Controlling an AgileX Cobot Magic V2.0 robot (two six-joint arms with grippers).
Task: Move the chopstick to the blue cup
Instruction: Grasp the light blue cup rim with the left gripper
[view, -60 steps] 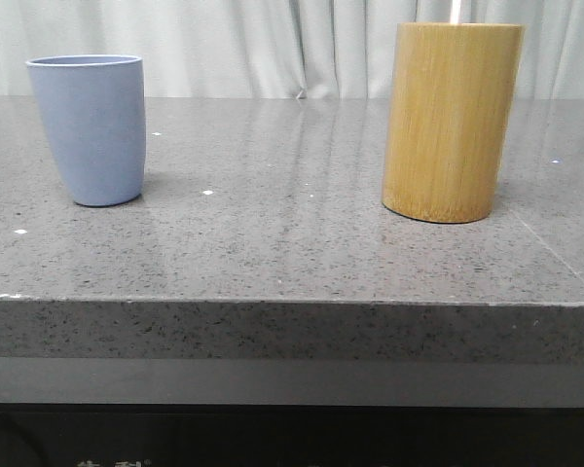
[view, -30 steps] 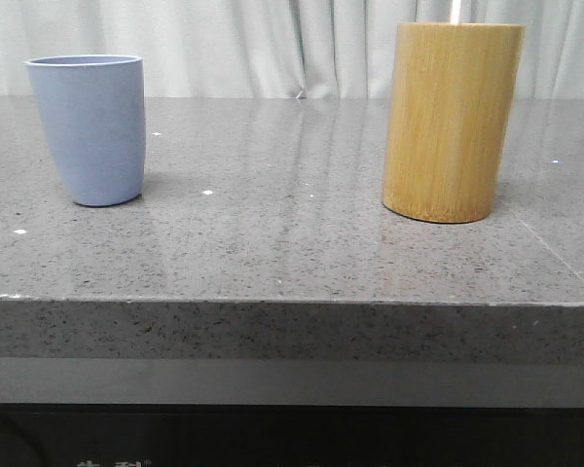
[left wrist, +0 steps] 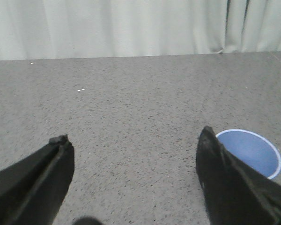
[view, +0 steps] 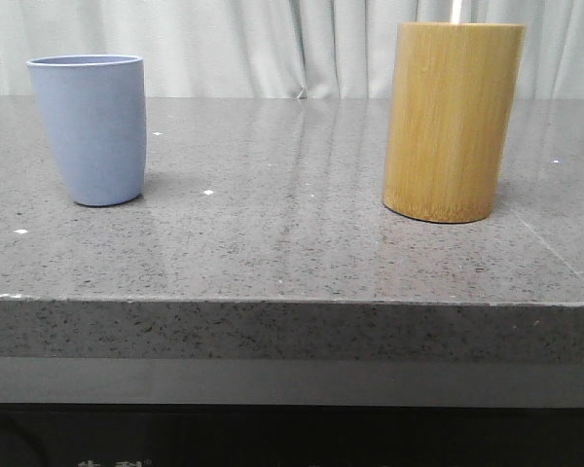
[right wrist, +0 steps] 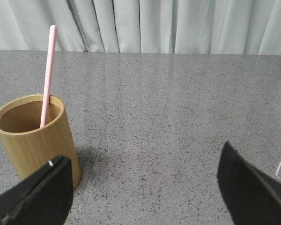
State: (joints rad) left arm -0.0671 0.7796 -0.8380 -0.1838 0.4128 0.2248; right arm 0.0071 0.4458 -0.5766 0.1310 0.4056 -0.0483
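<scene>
The blue cup [view: 88, 128] stands upright at the left of the grey stone table; its open rim shows in the left wrist view [left wrist: 257, 152], beside one finger. A tan bamboo cylinder [view: 453, 122] stands at the right. A thin pale chopstick [view: 456, 11] sticks out of its top; in the right wrist view the chopstick [right wrist: 48, 70] leans inside the cylinder [right wrist: 30, 140] and looks pale pink. My left gripper [left wrist: 133, 143] is open and empty above the table. My right gripper [right wrist: 143, 161] is open and empty, with the cylinder beside one finger. Neither gripper shows in the front view.
The grey speckled table [view: 292, 224] has its front edge near the camera. White curtains [view: 273, 44] hang behind the table. A seam [right wrist: 107, 126] runs across the stone next to the bamboo cylinder.
</scene>
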